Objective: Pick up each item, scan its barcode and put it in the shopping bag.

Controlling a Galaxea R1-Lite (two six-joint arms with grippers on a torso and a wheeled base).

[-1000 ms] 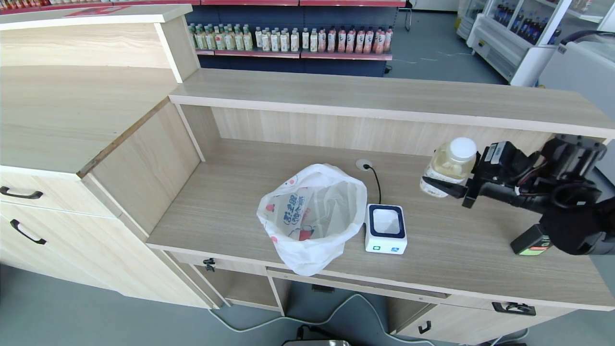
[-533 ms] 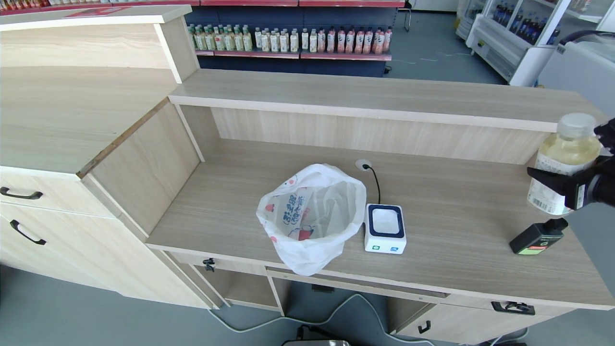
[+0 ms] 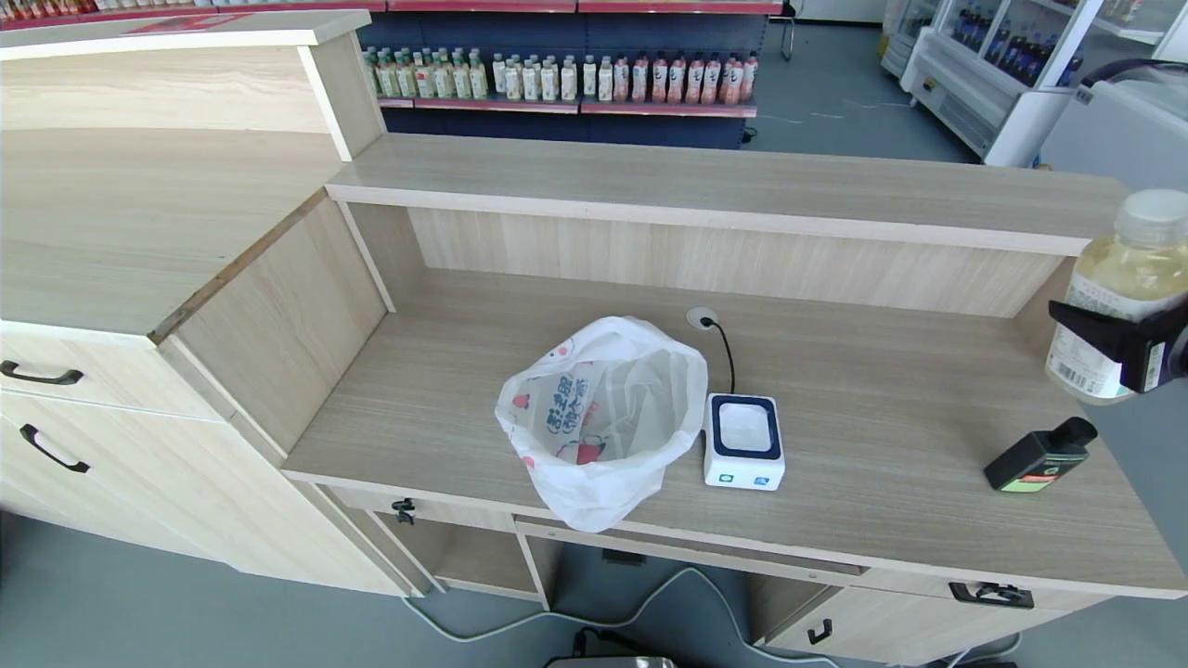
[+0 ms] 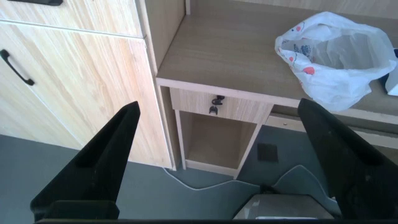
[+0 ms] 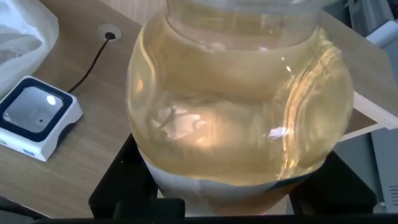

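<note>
Carried rightward and upright, the white-capped bottle point(image 3: 1114, 283) holds pale yellow liquid.

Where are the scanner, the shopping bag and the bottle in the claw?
scanner point(image 3: 744, 429): head view, on its glass window.
shopping bag point(image 3: 557, 422): head view, on its printed side wall.
bottle point(image 3: 1128, 264): head view, on its pale yellow body below the cap.

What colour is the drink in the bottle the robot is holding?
Pale yellow. The bottle shows it best in the right wrist view.
</note>
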